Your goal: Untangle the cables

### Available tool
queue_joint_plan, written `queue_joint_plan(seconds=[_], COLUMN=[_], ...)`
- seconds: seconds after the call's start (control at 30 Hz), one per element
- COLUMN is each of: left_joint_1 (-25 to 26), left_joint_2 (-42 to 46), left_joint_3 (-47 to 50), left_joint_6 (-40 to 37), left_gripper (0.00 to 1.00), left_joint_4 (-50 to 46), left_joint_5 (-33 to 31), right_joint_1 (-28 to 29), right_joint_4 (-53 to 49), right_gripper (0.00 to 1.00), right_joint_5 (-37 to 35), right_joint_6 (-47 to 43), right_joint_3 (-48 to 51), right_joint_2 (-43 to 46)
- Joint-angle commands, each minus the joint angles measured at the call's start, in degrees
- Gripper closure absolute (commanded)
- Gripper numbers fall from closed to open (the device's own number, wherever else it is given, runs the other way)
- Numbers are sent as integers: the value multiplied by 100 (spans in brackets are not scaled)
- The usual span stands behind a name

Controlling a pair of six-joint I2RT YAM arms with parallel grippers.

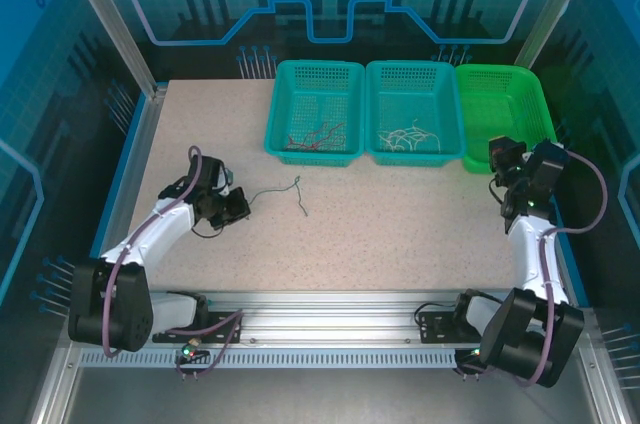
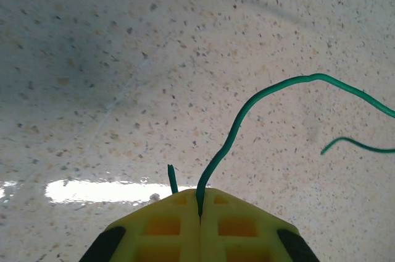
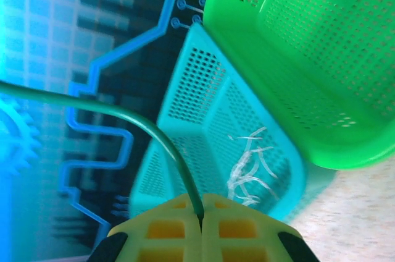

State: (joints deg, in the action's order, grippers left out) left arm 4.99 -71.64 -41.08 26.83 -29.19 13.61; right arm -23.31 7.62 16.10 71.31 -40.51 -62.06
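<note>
A dark green cable (image 1: 285, 190) lies on the table right of my left gripper (image 1: 236, 207), which is shut on its near end. In the left wrist view the cable (image 2: 247, 104) rises from between the closed yellow fingers (image 2: 166, 225) and curves off right; a short green stub (image 2: 172, 178) sticks up beside it. My right gripper (image 1: 503, 156) hangs by the green basket (image 1: 505, 114), shut on another dark green cable (image 3: 154, 129) that arcs left from the gripper (image 3: 200, 215). Red cables (image 1: 315, 136) lie in the left teal basket, whitish cables (image 1: 408, 136) in the middle one.
Three baskets stand in a row at the back: two teal (image 1: 290, 94) (image 1: 440, 94) and one green. In the right wrist view the teal basket (image 3: 203, 101) with whitish cables (image 3: 247, 163) lies ahead, the green basket (image 3: 308, 58) beside it. Glass walls enclose the table.
</note>
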Motion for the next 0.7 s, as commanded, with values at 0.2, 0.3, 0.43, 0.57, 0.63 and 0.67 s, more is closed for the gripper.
queue_joint_plan(seconds=[0.2, 0.3, 0.43, 0.57, 0.63, 0.67], left_joint_1=[-34, -34, -31, -35, -34, -34], left_joint_2=[56, 129, 265, 321, 313, 313], left_joint_3=[15, -14, -26, -121, -199, -227], left_joint_6=[-226, -231, -175, -247, -324, -351], left_gripper=[100, 100, 100, 100, 100, 100], left_joint_4=[315, 292, 273, 164, 87, 44], left_joint_5=[620, 656, 743, 805, 828, 820], right_joint_1=[220, 584, 863, 881, 874, 849], right_joint_4=[1540, 1026, 270, -228, -681, -712], right_gripper=[100, 100, 100, 100, 100, 100], right_joint_5=[-2707, -4210, -5329, -5772, -5881, -5861], right_joint_6=[2899, 3530, 4076, 4732, 4930, 4923], right_joint_3=[-35, -153, -555, -827, -1115, -1188], right_joint_2=[-942, -1093, -1469, -2007, -2267, -2365])
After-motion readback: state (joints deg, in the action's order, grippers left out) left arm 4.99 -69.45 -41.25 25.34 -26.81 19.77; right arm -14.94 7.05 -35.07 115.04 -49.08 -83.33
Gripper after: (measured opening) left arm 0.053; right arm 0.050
